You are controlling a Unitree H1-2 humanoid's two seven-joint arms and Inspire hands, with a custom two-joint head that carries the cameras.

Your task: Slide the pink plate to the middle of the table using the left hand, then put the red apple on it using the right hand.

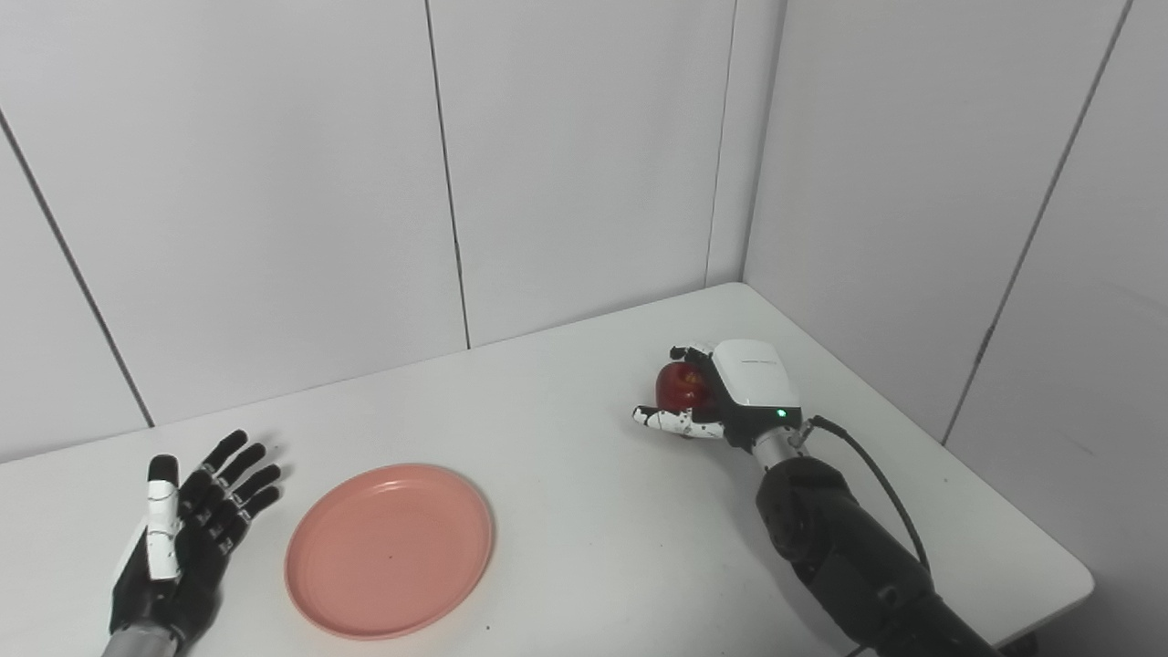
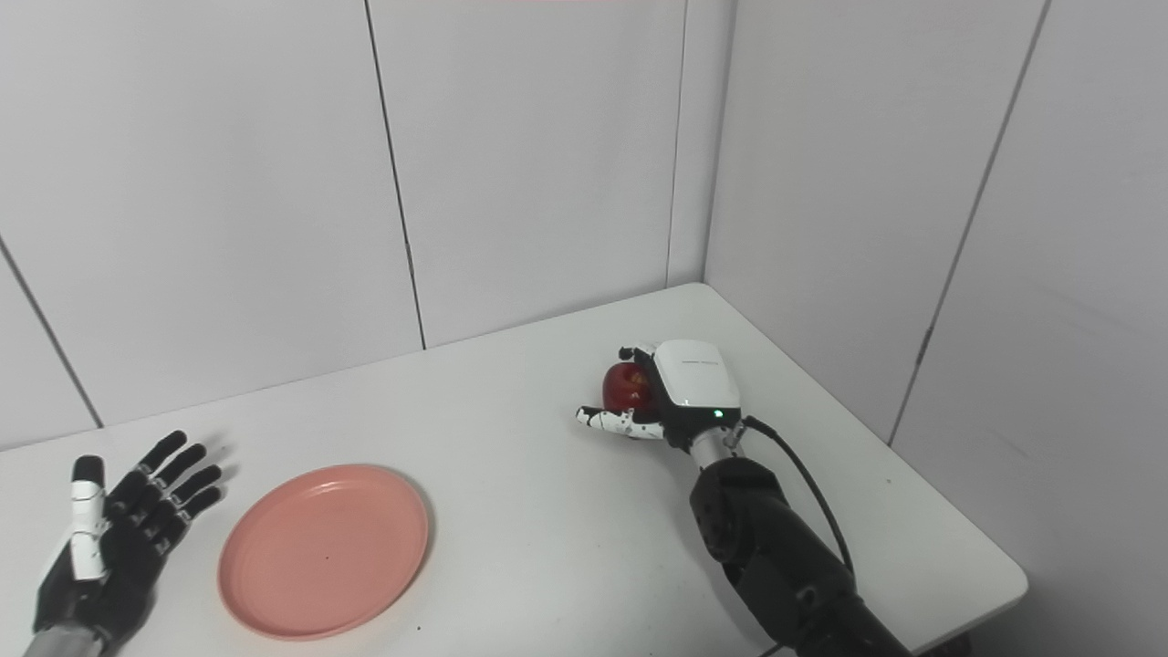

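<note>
- Over on the far left, the left hand (image 1: 187, 534) lies palm up on the white table (image 1: 566, 511), fingers spread apart and holding nothing, just beside the plate but not touching it.
- Next comes the pink plate (image 1: 390, 547), flat on the table left of centre, near the front edge, with nothing on it. It looks like thin, stiff plastic with a shallow raised rim, so I'd judge it light and easy to slide on this smooth top; a push on the rim nearest the left hand should move it, though too quick a shove might send it skating past the middle.
- The stretch of table between plate and apple is bare.
- Further right, towards the back corner, the right hand (image 1: 721, 392) is curled around the red apple (image 1: 680, 387), fingers over its far side and thumb low in front. I can't tell whether the apple is off the table.
- The apple seems firm, round and glossy, so it could roll; a wrap around its widest part suits it.
</note>
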